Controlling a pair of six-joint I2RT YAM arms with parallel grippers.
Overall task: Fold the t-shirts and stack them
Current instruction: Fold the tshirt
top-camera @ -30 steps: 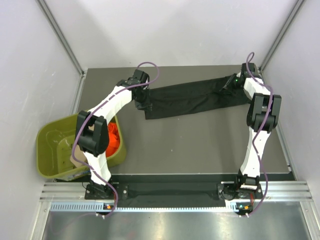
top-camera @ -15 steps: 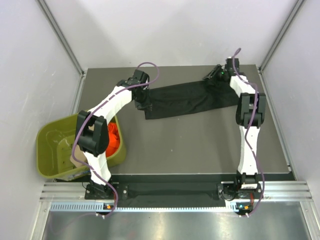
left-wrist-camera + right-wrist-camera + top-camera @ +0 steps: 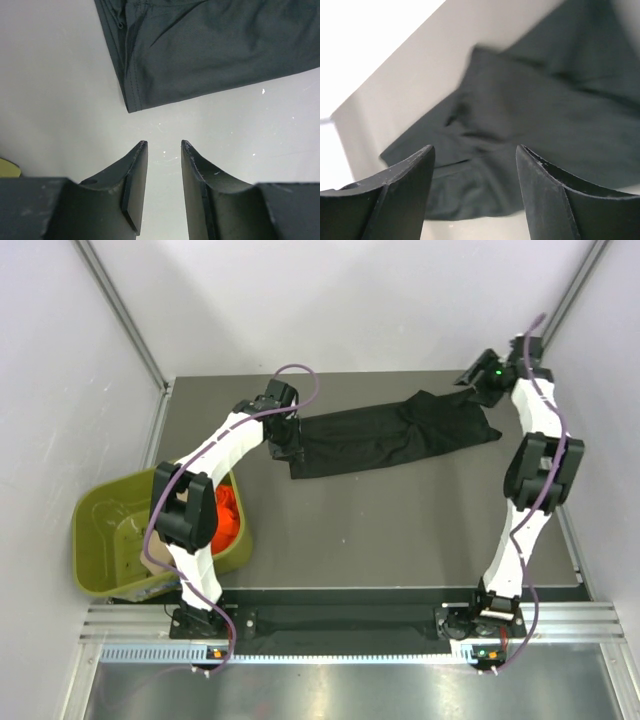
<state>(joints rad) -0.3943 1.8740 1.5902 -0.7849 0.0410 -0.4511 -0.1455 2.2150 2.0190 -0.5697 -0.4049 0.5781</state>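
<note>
The black t-shirt [image 3: 390, 437] lies as a long folded strip across the far half of the table, and its right end is rumpled. My left gripper [image 3: 291, 448] sits low at the strip's left end. In the left wrist view it [image 3: 164, 145] is open over bare table, just short of the black shirt's hemmed corner [image 3: 200, 50]. My right gripper [image 3: 466, 378] hangs above the far right corner, open and empty. Beyond its tips [image 3: 475, 147] in the right wrist view lies the shirt's bunched cloth [image 3: 535, 110]. An orange-red t-shirt [image 3: 229, 515] lies in the tub.
An olive-green plastic tub [image 3: 105, 540] stands on the table's near left corner, beside the left arm's elbow. White walls close in the table at the back and both sides. The arms' bases sit on the rail at the near edge.
My right gripper opened, let go of the black shirt's right end and swung up and back to the right. That end now lies rumpled. My left gripper's jaws spread a little wider.
</note>
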